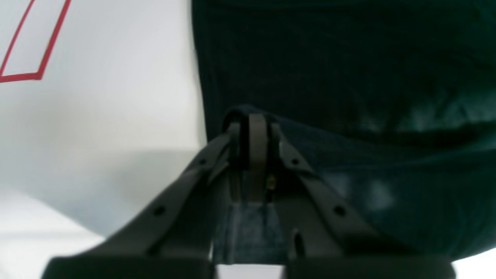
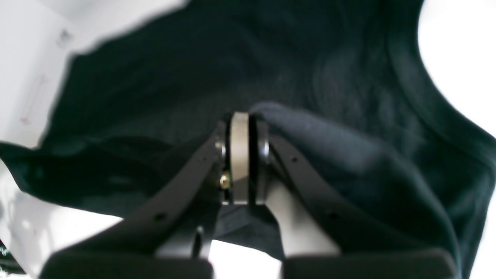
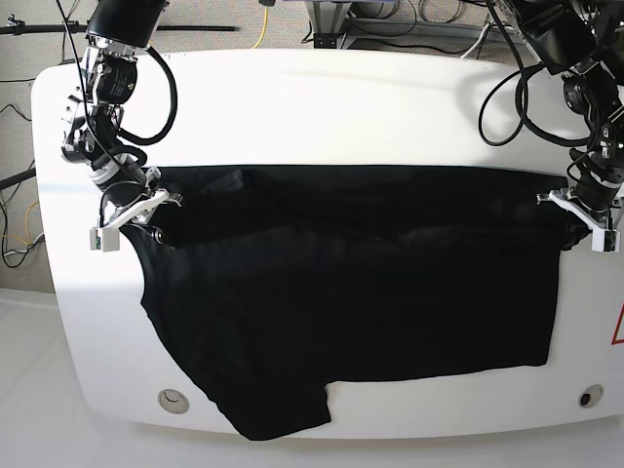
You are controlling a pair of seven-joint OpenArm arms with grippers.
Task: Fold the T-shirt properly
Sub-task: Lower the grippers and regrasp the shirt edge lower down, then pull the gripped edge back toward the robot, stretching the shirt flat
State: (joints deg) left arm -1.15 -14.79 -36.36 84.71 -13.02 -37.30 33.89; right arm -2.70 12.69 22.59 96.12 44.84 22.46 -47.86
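Observation:
The black T-shirt [image 3: 341,283] lies spread over the white table [image 3: 341,107], and its far edge is folded over into a straight line between the two arms. My right gripper [image 3: 164,207], on the base view's left, is shut on a bunch of the fabric; in its wrist view the cloth [image 2: 329,155] drapes over the closed fingers [image 2: 240,147]. My left gripper [image 3: 564,203], on the base view's right, is shut on the shirt's edge [image 1: 348,77], pinched at the fingertips [image 1: 256,128]. A sleeve [image 3: 283,414] hangs near the front edge.
A red outline [image 1: 38,73] is marked on the table beside the left gripper, also seen as a red mark [image 3: 618,330] at the right edge. Two round holes [image 3: 174,398] [image 3: 588,397] sit near the front corners. Cables [image 3: 390,24] run behind the table.

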